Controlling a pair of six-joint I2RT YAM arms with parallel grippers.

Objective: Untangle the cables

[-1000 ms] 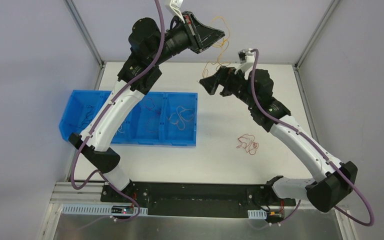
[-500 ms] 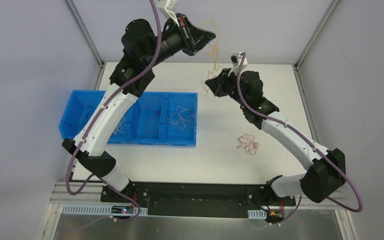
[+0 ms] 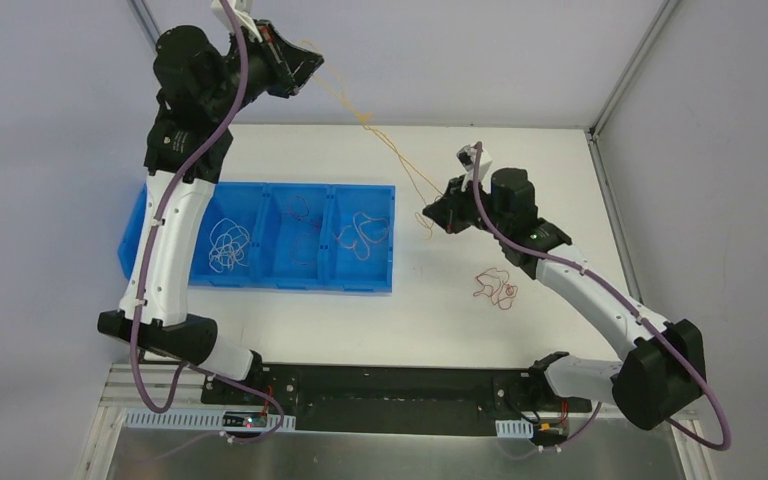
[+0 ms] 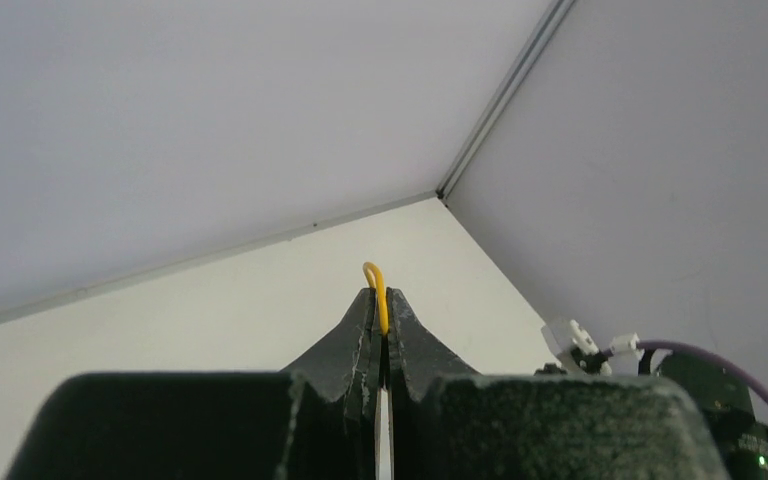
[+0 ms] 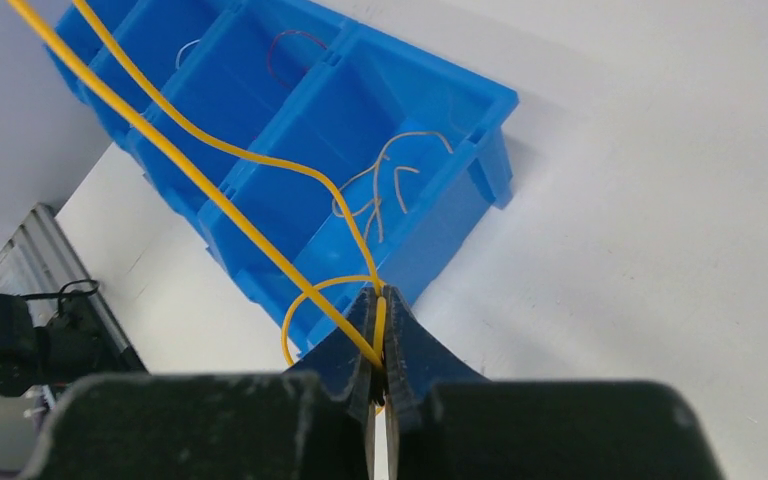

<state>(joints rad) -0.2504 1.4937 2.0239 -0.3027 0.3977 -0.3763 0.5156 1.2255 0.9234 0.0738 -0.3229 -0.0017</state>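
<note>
Closest to the arm bases, a small red and orange tangle (image 3: 497,288) of wire lies loose on the white table (image 3: 560,180). It is on the near side of the right pincer (image 3: 428,216) and apart from it. To the left of that pincer sits a blue tray (image 3: 260,287) split into compartments. The compartment closest to the pincer holds a pale curly wire (image 3: 360,232), the next a thin red wire (image 3: 305,215), and the one beyond that a white wire (image 3: 225,245).

The right pincer hangs well above the table, just off the tray's right end. Its jaws are pressed together on a yellow wire (image 5: 380,318), and a short loop of that wire curls out to the left of the tips. From the tips, two strands of it stretch up and away over the tray.

The strands lead to the left pincer (image 3: 310,68), which is raised high near the table's far edge. Its jaws are clamped on the same yellow wire, and a small bend of it pokes out past the tips.
</note>
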